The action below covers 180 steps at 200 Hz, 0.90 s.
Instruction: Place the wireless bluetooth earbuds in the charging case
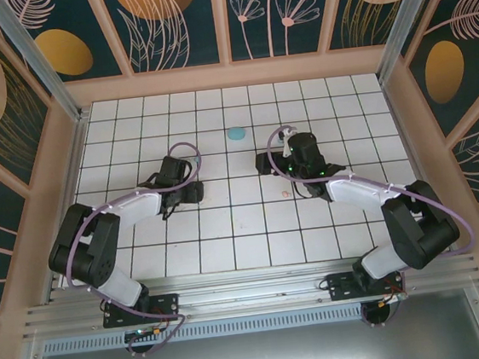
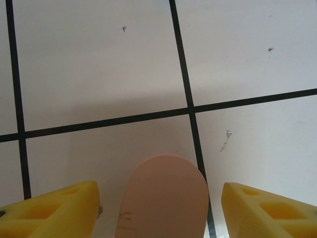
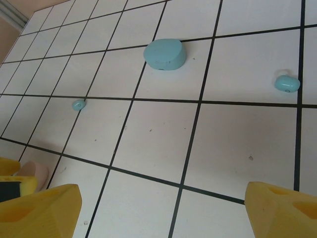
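**Pink case between my left fingers, nothing gripped yet**

Pink plastic sits in my left hand [image 2: 158, 201]: the rounded end of the pink charging case [image 2: 166, 191] lies flat on the tiled desk [image 2: 99, 64]. One yellow pad stands on each side of it. Both pads are clear of the shell, with a strip of tile showing on either side, so this hand is partly spread and holds nothing. I cannot tell whether the lid is up or shut.

My right hand [image 3: 163, 208] is spread wide over bare tile, also empty. Ahead of it, one teal earbud [image 3: 287, 83] lies off to the right and a second teal earbud [image 3: 78, 104] to the left. The teal charging case [image 3: 165, 54] sits further out between them, well apart from both. From above, a pinkish speck [image 1: 286, 194] just beside my right forearm may be a pink earbud, but it is too small to be sure.

I judge the first risk to be the pink shell. It is smooth and curved, and the tile is slick. If one pad lands before the other, the case may spin or shoot forward out of the pinch. Next come the earbuds, which are tiny and rounded. A wide hand closing slightly off-centre could flick one across the desk, and a bud seated in the wrong colour of case would not fit.
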Available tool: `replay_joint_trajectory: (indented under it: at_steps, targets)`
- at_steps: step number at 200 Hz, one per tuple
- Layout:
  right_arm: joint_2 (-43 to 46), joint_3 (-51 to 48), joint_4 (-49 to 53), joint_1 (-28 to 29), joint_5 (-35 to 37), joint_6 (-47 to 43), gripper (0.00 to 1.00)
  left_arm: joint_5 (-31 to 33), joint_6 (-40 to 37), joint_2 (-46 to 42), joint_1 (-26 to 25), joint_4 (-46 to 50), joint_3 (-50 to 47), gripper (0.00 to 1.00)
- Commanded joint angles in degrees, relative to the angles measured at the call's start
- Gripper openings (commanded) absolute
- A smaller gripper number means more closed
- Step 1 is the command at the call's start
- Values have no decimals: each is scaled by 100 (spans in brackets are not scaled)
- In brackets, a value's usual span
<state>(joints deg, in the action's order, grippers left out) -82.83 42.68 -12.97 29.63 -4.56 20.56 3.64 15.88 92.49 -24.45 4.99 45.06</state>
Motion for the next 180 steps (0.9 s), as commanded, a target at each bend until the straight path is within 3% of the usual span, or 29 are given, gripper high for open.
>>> replay_joint_trajectory:
  at_steps: [1, 52, 109, 141, 180]
  targets:
    - [233, -75, 76, -141, 37, 306, 85, -12, -6, 61, -25, 299, 151, 66]
    - [320, -182, -35, -653, -543, 898, 83, 0, 108, 273, -60, 590, 326, 65]
    - [330, -54, 240, -887, -781, 980, 83, -17, 236, 513, -169, 686, 391, 57]
    - [344, 37, 361, -950, -950, 1034, 83, 139, 205, 377, -244, 644, 354, 43]
    - [315, 241, 526, -977, -1293, 969, 82, 164, -189, -373, -315, 147, 121, 25]
